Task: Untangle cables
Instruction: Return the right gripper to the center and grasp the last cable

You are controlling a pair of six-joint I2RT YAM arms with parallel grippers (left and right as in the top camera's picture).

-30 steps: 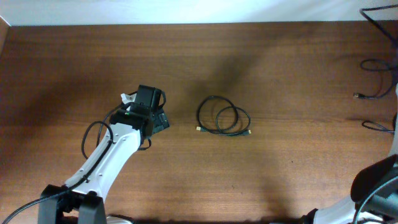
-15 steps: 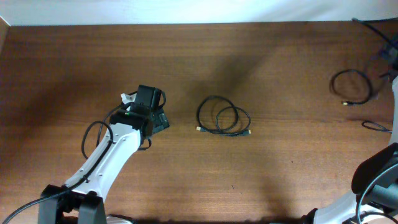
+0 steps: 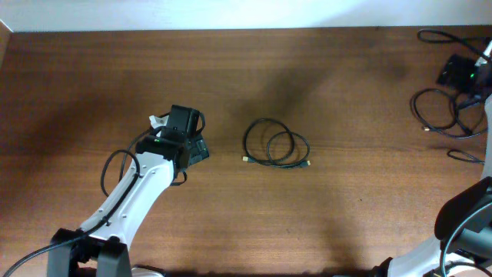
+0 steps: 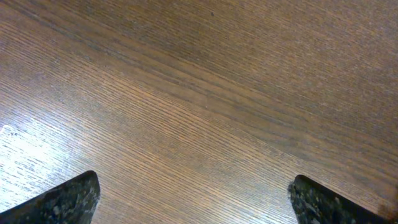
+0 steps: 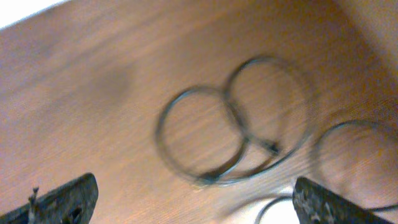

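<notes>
Newly arrived in the far right corner since a second ago: right gripper [image 3: 461, 73], jaws closed then, spread wide now. Shifted too: thin black cord coil [image 3: 440, 115] just below it, drawn further in from the right edge, lying loose on the wood, not gripped. No change at left gripper [image 4: 199, 202] or at centre coil of thin black cable [image 3: 275, 145].

Nearest the bases: brown wood-grain tabletop [image 3: 323, 223]. Next out, left gripper, parked left of the middle, fingers fully apart over bare wood, holding nothing. Near it but apart, centre coil: two overlapping loops, metal-tipped plug ends poking out at lower left and lower right. Further right, at the very edge: sliver of another black cord [image 3: 467, 156], mostly cut off. Farthest, from the right wrist: blurred view of two crossed loops between open fingertips, with part of a third loop alongside.

Progress, as a judgement: probably well along. One coil alone at centre, one set down apart at right. Seemingly left: the right-edge cords, overlapping or merely close, cannot tell.

Surface: matte dark wood with soft glare patches. Room: only a pale strip [image 3: 231, 15] beyond the far edge.
</notes>
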